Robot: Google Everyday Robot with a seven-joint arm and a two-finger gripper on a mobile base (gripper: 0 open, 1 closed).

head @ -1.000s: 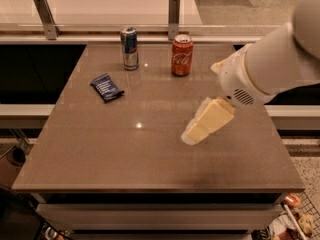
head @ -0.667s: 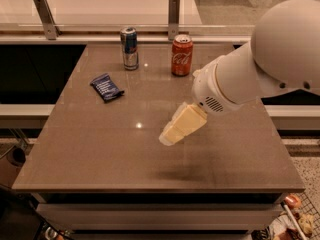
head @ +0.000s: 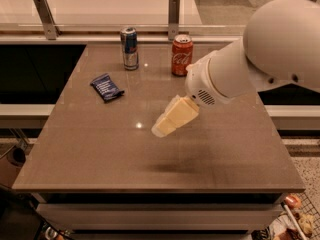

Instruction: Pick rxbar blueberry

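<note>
Hand (head: 161, 129): cream-coloured, two-fingered, at the end of the bulky white arm (head: 260, 54), angled down and toward the bar. It hangs above the tabletop. A soft shadow (head: 170, 167) lies on the surface below it, apart from the tip, so I judge there is no contact. Open or closed: cannot tell. Nothing is seen in it.

Task object: rxbar blueberry (head: 107, 87), a small flat dark navy wrapped bar with white text lines. It lies flat, skewed to the table edges and untouched. The hand is to the right of the bar as seen, nearer the front edge and well apart from it.

Others, placed from the bar:
- Slim blue-and-silver can (head: 130, 48), upright, behind the bar and slightly right, near.
- Red cola can (head: 182, 55), upright, behind the bar and farther right, well apart.
- Brown-grey stone-look tabletop (head: 90, 154) carries all three.

Step in hand (judgement): approach phase, grasp not yet begun.

Next move calls for (judgement): travel across to a point over the bar, align to its skew so the jaws span the narrow width, then come down nearly to the surface, since the bar is thin and lies flat. The path should keep in front of the slim can.
</note>
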